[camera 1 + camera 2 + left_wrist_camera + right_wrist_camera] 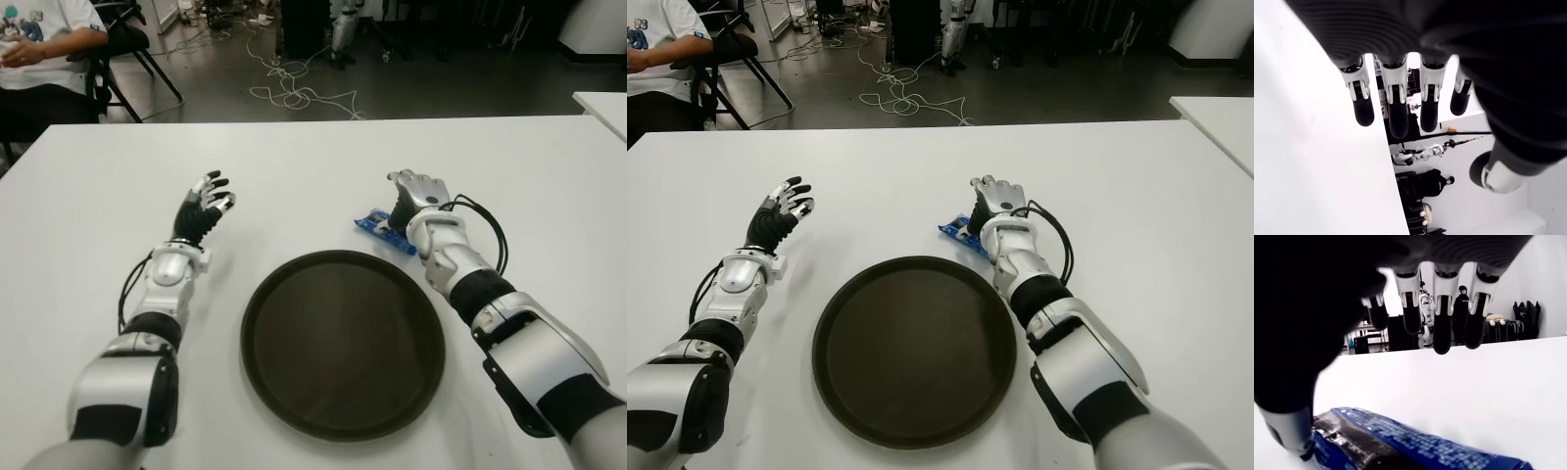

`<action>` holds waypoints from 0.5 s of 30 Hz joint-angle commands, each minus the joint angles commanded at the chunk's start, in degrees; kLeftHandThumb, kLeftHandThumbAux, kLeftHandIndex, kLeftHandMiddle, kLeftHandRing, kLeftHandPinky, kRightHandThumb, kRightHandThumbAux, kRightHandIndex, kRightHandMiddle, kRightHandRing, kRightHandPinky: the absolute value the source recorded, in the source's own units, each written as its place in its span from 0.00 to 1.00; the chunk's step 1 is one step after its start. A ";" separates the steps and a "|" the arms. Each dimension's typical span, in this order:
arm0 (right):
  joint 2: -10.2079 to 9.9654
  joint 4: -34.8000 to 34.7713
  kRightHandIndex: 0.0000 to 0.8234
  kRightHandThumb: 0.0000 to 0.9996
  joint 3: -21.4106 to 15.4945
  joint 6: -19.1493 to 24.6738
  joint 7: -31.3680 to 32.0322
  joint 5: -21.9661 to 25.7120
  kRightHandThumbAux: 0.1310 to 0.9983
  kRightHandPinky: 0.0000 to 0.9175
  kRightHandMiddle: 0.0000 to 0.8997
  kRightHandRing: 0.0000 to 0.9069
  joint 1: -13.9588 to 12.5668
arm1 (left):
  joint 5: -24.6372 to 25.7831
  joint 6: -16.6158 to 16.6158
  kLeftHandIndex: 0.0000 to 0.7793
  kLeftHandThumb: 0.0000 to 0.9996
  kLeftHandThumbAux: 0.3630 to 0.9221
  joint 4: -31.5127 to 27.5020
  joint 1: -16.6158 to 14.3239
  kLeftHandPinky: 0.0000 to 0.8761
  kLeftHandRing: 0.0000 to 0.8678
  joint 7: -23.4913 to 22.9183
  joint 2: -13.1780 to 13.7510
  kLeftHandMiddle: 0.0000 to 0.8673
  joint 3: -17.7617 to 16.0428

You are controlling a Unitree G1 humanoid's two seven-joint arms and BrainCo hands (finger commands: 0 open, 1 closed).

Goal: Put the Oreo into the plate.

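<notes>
A blue Oreo pack (380, 227) lies flat on the white table (313, 157), just beyond the far right rim of the round dark brown plate (343, 338). My right hand (415, 190) hovers directly over the pack's right end, fingers spread and extended, holding nothing; in the right wrist view the Oreo pack (1400, 445) shows beneath the palm with the fingertips (1442, 340) off the table. My left hand (204, 204) is raised to the left of the plate, fingers spread, with nothing in it.
A seated person (44, 49) on a chair is at the far left past the table. Cables (294, 93) lie on the floor behind. A second white table edge (602, 108) shows at the right.
</notes>
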State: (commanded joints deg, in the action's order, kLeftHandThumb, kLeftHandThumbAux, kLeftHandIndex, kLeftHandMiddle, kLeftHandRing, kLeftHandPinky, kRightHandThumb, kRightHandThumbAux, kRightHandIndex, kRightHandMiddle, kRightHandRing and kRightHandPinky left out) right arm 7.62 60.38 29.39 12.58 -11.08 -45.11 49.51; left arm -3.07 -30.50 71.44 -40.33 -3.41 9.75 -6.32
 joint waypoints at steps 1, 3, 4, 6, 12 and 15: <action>0.01 -0.01 0.16 0.00 -0.01 -0.08 0.09 0.02 0.64 0.29 0.15 0.22 -0.01 | -0.01 -0.05 0.10 0.13 0.46 0.00 0.00 0.16 0.18 0.03 0.00 0.19 0.01; 0.01 -0.07 0.16 0.00 -0.02 -0.49 0.28 0.11 0.65 0.30 0.15 0.22 -0.20 | -0.01 -0.16 0.10 0.13 0.47 -0.02 0.04 0.16 0.18 0.08 -0.01 0.19 0.04; 0.05 -0.12 0.16 0.00 -0.01 -0.82 0.52 0.20 0.65 0.30 0.15 0.22 -0.29 | -0.01 -0.19 0.11 0.14 0.48 -0.03 0.05 0.17 0.18 0.12 -0.02 0.20 0.06; 0.07 -0.14 0.16 0.00 0.06 -1.70 0.94 0.39 0.66 0.30 0.15 0.22 -0.67 | -0.03 -0.26 0.11 0.14 0.48 -0.06 0.08 0.17 0.19 0.17 -0.02 0.20 0.12; -0.22 0.79 0.17 0.00 0.23 -3.55 3.21 1.08 0.67 0.26 0.15 0.21 -0.91 | 0.04 -0.82 0.12 0.15 0.48 -0.19 0.22 0.19 0.20 -0.02 -0.06 0.21 0.19; -0.35 1.26 0.17 0.00 0.25 -4.04 3.92 1.59 0.66 0.25 0.15 0.20 -0.91 | 0.01 -0.73 0.12 0.16 0.48 -0.17 0.19 0.19 0.20 0.07 -0.05 0.21 0.24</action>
State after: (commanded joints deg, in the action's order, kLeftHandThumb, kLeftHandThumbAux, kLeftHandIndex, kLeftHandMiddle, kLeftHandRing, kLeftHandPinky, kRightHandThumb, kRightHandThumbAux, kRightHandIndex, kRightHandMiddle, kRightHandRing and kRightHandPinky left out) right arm 7.27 61.64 29.64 8.54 -7.16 -43.52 48.60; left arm -3.06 -31.23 71.27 -40.14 -3.34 9.70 -6.08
